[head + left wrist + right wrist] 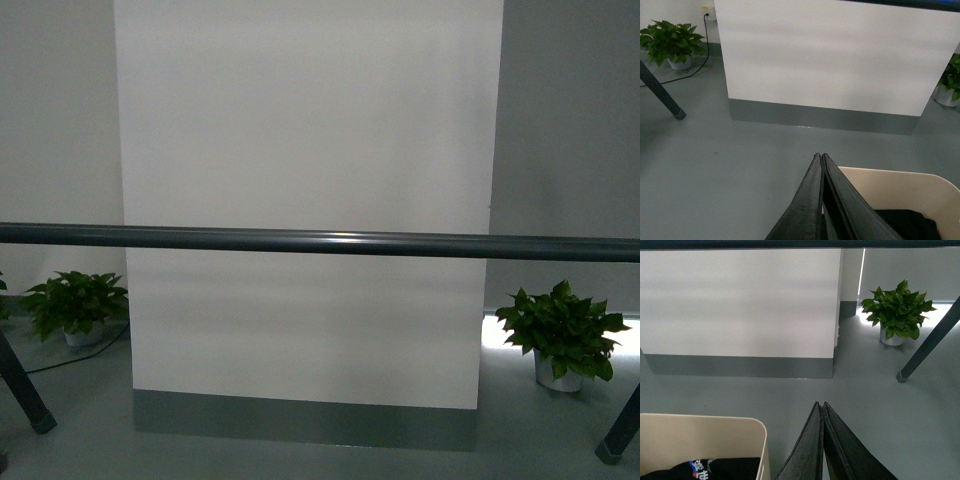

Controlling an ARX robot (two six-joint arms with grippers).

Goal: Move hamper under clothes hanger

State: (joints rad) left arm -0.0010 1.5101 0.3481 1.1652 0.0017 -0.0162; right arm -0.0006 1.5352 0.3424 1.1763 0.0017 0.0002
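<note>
Beige hamper (900, 192) between shut left gripper (820, 157) and shut right gripper (820, 405), near clothes hanger (320, 241).

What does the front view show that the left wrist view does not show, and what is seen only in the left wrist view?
Only the front view shows the clothes hanger rail crossing the whole picture, with legs at both lower corners.

Only the left wrist view shows the beige hamper with dark clothing inside, the left gripper with its fingers together beside the hamper's rim, and a black cable running up to a wall socket.

Both show the white panel with its grey base, the grey floor, two potted plants and one leg of the hanger.
</note>
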